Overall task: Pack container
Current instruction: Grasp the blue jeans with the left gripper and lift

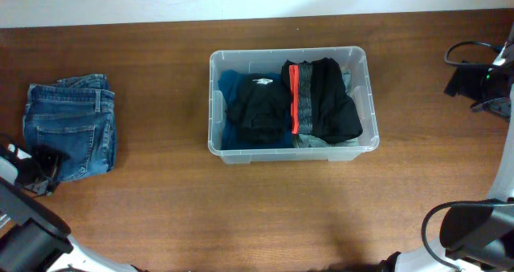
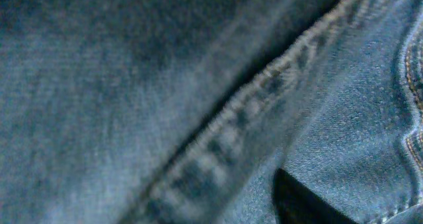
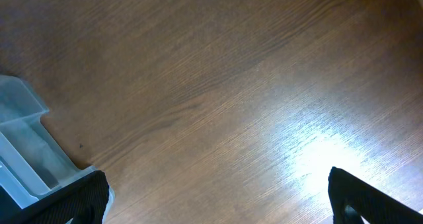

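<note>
One clear, see-through rectangular plastic bin with rounded corners [image 1: 289, 53] sits at the centre of the overhead frame on the brown wooden table [image 1: 161, 208]. Inside it, a folded black garment with a small white logo [image 1: 257, 107] lies on the left, over a blue cloth [image 1: 229, 83]. A black garment with a red stripe [image 1: 325, 99] lies on the right, on top of grey fabric [image 1: 321, 142]. A folded pair of blue denim jeans [image 1: 72, 127] lies at the left of the frame, well apart from the bin. The left gripper [image 1: 42, 169] is at the jeans' lower left corner. Its wrist view is filled with blurred denim and a seam, and its jaws are partly open, though I cannot tell whether they are moving. The right gripper [image 3: 221, 201] hangs over bare wood with its fingers spread wide, holding nothing. A corner of the bin shows at the lower left of its view.
</note>
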You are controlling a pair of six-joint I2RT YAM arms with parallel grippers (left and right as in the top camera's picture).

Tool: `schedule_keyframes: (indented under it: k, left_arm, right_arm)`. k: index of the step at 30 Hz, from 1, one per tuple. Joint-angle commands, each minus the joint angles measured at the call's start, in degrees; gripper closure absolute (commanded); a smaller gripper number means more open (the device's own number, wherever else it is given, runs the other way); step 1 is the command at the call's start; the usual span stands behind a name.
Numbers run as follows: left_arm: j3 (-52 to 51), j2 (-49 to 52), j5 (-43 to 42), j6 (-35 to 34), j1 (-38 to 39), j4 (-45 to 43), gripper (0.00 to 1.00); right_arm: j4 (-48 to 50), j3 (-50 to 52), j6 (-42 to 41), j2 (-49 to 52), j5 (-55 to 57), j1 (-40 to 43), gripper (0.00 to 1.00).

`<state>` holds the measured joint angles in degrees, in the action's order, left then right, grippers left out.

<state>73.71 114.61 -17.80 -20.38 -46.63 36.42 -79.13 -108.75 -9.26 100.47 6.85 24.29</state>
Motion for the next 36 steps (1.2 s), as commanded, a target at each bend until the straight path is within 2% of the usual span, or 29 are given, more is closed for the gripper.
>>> schedule_keyframes:
  k: [1, 3, 4, 9, 15, 24, 29, 36]
  left_arm:
    - [-1.77, 1.95, -4.96, 2.78, 1.09, 0.04, 0.63]
    - [-1.77, 1.07, -4.98, 2.75, 1.09, 0.24, 0.8]
    - [-1.77, 0.55, -4.98, 2.75, 1.09, 0.42, 0.86]
    - [-1.77, -3.87, -5.4, 2.71, 1.09, 0.48, 0.98]
    - [-1.77, -10.27, -8.37, 2.62, 1.44, 0.39, 0.99]
    - [-0.31, -21.14, -10.03, -3.1, 8.07, -0.02, 0.99]
    - [4.66, -25.62, -9.88, -7.48, 13.64, 0.04, 0.99]
    - [12.09, -26.21, -10.05, -10.45, 16.65, 0.02, 0.99]
  right_arm:
    - [0.02, 0.09, -0.7, 0.2, 0.72, 0.15, 0.02]
    - [0.02, 0.09, -0.7, 0.2, 0.74, 0.15, 0.02]
    - [0.02, 0.09, -0.7, 0.2, 0.72, 0.15, 0.02]
    - [0.02, 0.09, -0.7, 0.2, 0.72, 0.15, 0.02]
    - [0.02, 0.09, -0.7, 0.2, 0.72, 0.15, 0.02]
    - [0.02, 0.09, -0.7, 0.2, 0.72, 0.15, 0.02]
    - [0.04, 0.09, -0.7, 0.2, 0.72, 0.15, 0.02]
    - [0.02, 0.09, -0.7, 0.2, 0.72, 0.15, 0.02]
